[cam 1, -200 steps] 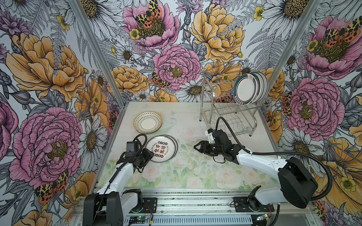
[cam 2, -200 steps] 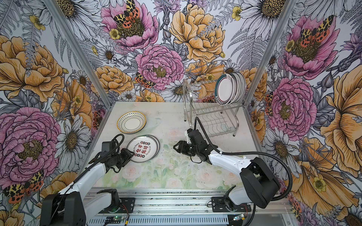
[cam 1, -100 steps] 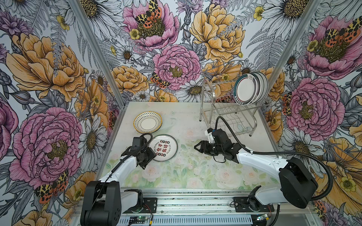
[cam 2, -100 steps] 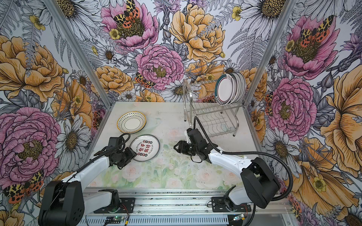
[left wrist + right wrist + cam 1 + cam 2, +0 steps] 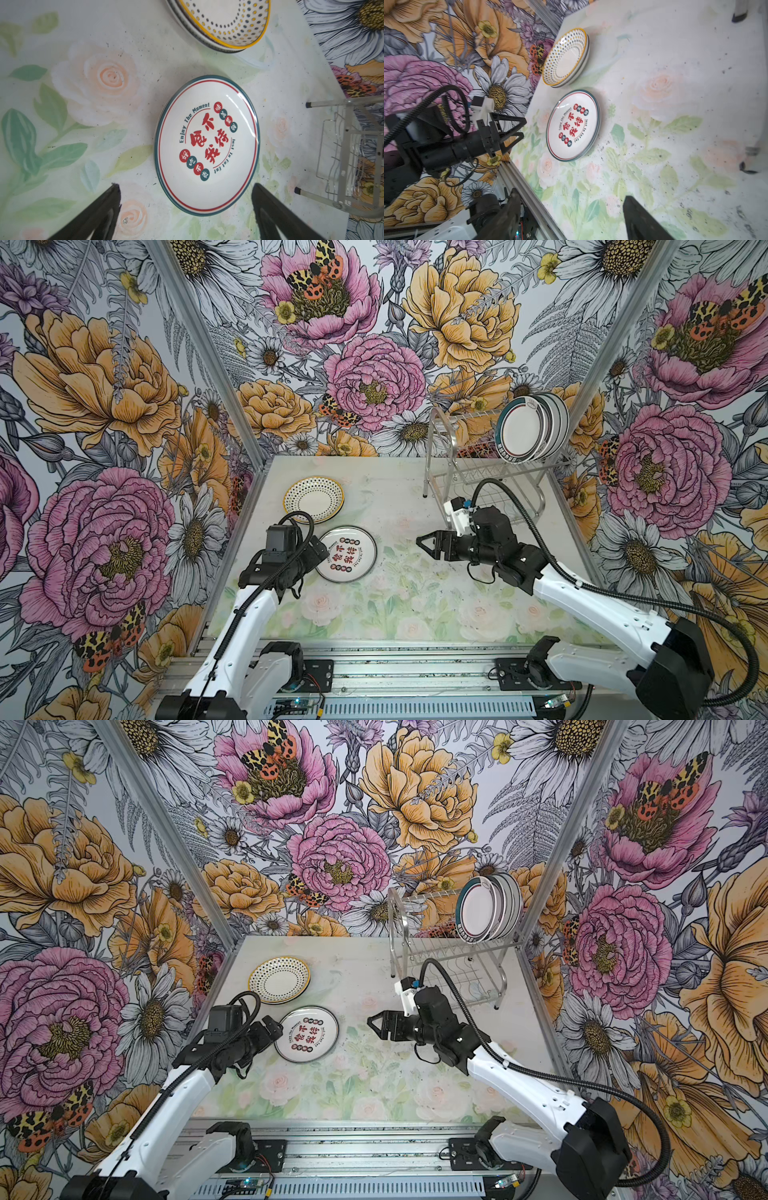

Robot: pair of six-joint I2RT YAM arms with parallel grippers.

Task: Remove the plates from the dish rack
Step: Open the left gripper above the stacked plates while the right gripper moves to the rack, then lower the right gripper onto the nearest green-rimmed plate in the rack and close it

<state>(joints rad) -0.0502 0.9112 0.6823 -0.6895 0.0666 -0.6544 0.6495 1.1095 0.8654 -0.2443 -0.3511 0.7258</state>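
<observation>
The dish rack [image 5: 490, 472] [image 5: 453, 952] stands at the back right in both top views, with several teal-ringed plates [image 5: 530, 433] [image 5: 488, 909] upright on its upper tier. A red-character plate [image 5: 345, 553] [image 5: 306, 1033] [image 5: 205, 145] [image 5: 573, 125] lies flat on the table. Behind it sits a yellow-rimmed dotted plate [image 5: 313, 499] [image 5: 228, 22] on a small stack. My left gripper [image 5: 318, 549] [image 5: 186, 185] is open at the red-character plate's left rim, its fingers clear of it. My right gripper [image 5: 422, 541] [image 5: 572, 194] is open and empty over mid-table.
Floral walls close in the table [image 5: 415, 605] at the left, back and right. A metal rail [image 5: 374, 672] runs along the front edge. The rack's lower tier [image 5: 353, 166] and its legs [image 5: 740, 12] lie close behind my right arm.
My left gripper's jaws have opened wide and let go of the red-character plate, which now rests flat. The right gripper's jaws have spread wider; that arm has risen.
</observation>
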